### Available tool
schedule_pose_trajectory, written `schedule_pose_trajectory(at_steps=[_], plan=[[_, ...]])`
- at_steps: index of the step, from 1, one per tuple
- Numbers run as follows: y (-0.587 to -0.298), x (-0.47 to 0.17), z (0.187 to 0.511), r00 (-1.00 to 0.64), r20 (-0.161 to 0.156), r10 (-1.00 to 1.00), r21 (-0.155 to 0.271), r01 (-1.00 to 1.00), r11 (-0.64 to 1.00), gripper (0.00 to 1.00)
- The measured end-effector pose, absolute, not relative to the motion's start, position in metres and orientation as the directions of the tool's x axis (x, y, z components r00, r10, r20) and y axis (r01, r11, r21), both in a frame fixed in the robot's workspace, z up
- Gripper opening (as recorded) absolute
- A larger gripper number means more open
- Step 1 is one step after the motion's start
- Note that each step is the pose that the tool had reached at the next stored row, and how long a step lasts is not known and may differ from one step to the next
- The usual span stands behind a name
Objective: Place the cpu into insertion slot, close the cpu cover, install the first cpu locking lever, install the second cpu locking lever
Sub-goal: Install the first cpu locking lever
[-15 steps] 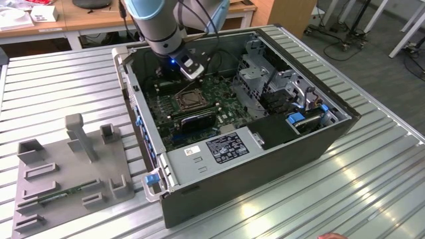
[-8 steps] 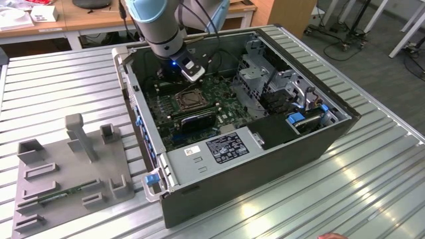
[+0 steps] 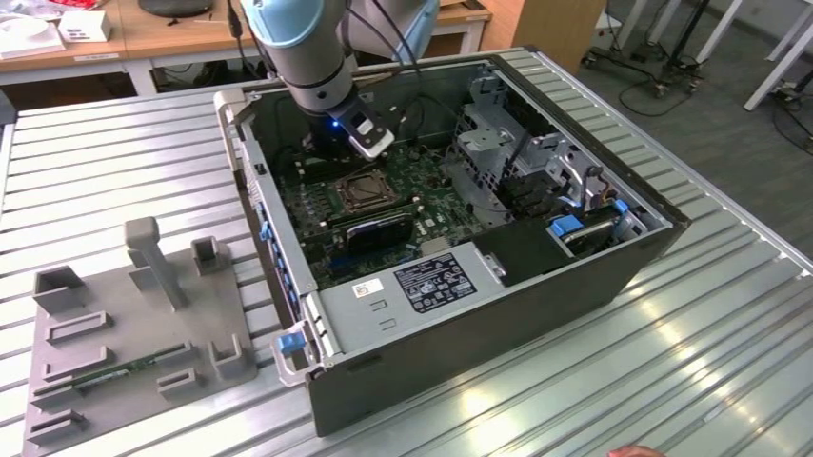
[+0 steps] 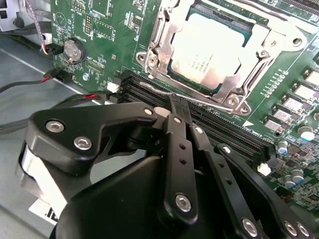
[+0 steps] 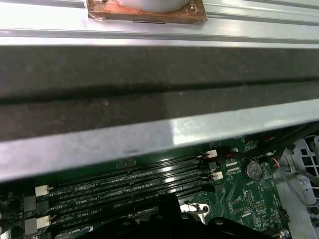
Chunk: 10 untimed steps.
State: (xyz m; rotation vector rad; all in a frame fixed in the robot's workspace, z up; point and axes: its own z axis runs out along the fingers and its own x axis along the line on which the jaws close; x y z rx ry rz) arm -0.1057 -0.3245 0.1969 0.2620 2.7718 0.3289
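One cpu [image 4: 212,50] sits in the insertion slot [image 4: 185,77] under the closed cpu cover [image 4: 160,42] in the second wrist view. The end effector [image 4: 174,107], fingers together, tips beside the memory slots [image 5: 129,181].

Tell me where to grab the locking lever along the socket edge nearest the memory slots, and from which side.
Grip the locking lever at its bent free end, probably coming down from above on the memory slots side. The rod is thin and lies flat along the cpu cover, so the kinked end looks like the easiest part to catch.
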Motion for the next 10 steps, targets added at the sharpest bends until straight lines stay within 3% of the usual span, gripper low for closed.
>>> schedule_pose_trajectory(at_steps=[10], plan=[[-0.3257, -0.1036, 0.1930, -0.927, -0.306, 0.218, 0.257, 0.140, 0.956, 0.11]])
